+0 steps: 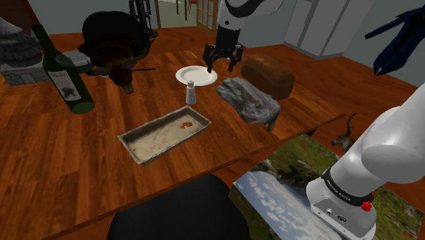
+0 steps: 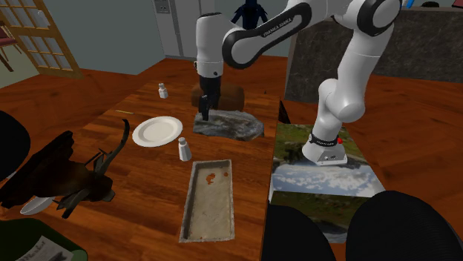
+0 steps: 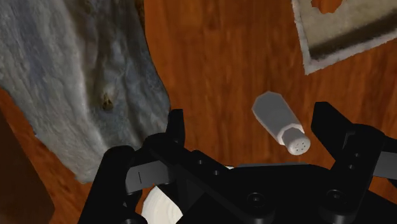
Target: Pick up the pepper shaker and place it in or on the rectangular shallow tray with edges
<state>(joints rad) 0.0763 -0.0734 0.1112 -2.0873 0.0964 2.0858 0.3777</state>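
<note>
A small white shaker [image 1: 190,93] with a grey top stands upright on the wooden table between a white plate [image 1: 196,75] and the rectangular shallow tray [image 1: 160,140]. The tray [image 2: 208,211] is grey-beige with a small orange stain at one end. My black gripper [image 1: 223,60] hangs open above the table, between the plate and a grey slab [image 1: 248,99], well above the shaker. In the wrist view the shaker [image 3: 280,122] shows below and between the fingers [image 3: 331,124], nearer one of them and untouched; a tray corner [image 3: 337,38] lies beyond it.
A brown loaf [image 1: 269,75] sits behind the grey slab [image 2: 230,126]. A green bottle [image 1: 63,71] and a dark antlered figure [image 1: 116,44] stand at the shoulder view's left. A second white shaker [image 2: 162,90] stands past the plate [image 2: 157,131]. Black chair backs [image 2: 386,226] line the near edge.
</note>
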